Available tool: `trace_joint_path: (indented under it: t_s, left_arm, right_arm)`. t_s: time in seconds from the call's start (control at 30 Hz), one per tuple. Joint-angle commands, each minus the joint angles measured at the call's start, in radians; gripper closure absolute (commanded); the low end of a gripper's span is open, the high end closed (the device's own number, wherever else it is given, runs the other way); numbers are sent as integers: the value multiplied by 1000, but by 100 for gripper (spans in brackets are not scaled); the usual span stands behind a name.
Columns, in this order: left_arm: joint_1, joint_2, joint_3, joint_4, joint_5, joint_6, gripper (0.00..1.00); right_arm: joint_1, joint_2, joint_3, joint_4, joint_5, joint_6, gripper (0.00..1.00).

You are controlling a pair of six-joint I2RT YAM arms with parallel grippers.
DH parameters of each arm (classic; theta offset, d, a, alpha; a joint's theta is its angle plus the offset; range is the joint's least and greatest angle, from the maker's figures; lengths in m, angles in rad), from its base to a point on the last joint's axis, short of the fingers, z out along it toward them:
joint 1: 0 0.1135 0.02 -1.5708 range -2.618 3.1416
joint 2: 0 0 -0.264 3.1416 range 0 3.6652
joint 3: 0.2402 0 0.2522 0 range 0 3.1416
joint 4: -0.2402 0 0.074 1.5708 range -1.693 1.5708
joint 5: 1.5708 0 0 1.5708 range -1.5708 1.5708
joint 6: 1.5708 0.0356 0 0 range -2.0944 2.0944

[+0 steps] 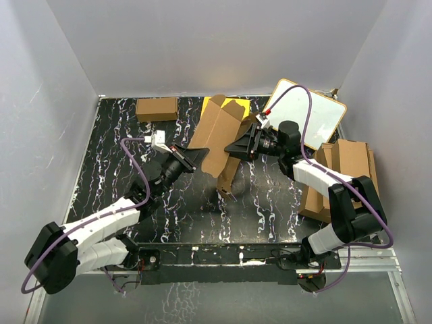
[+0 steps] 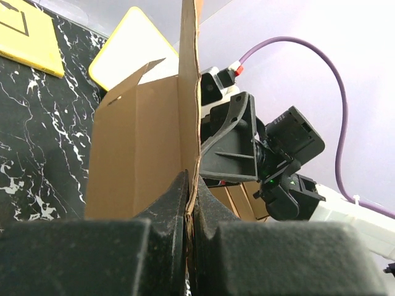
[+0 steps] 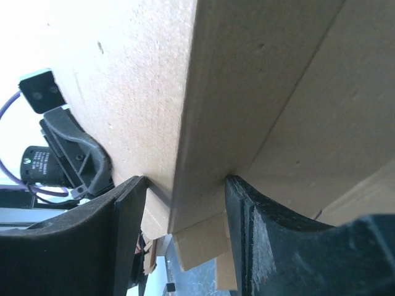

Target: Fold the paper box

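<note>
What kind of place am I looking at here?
Likely a robot test booth: plain grey walls enclose a black marbled table, with a pile of cardboard sheets at its right edge.

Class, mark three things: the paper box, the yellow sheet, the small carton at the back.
paper box (image 1: 214, 135), top view, its broad upper panel
yellow sheet (image 1: 246, 106), top view, corner showing beside the box
small carton (image 1: 156, 108), top view, middle of its top face

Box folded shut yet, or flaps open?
Open. Box held between left gripper and right gripper; top flaps stick up unfolded, bottom flaps loose.
</note>
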Motion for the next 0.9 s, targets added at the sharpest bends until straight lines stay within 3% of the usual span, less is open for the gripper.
trace_joint_path:
  t_s: [0.0,0.17,0.5,0.67,0.7,0.77,0.87]
  left_arm:
    - [-10,21,-20,111,-5,-57,100]
    - [-11,61,-23,140,3,-89,100]
    - [-13,67,-61,104,-55,-108,100]
    - [-12,80,-59,116,-36,-88,100]
    - [-13,77,-61,119,-30,-83,100]
    - [-12,68,-72,128,-16,-78,100]
    - [-13,55,-86,131,26,-68,100]
  right_arm:
    - [7,-34,-10,132,-15,70,44]
    - [7,-42,-29,180,-18,103,56]
    - [-3,-67,-79,218,9,141,92]
    - [-10,-57,-102,242,12,141,92]
    - [-11,-61,-108,247,18,131,90]
    - [-31,-67,-118,231,32,107,76]
    - [-72,-70,-132,225,50,107,68]
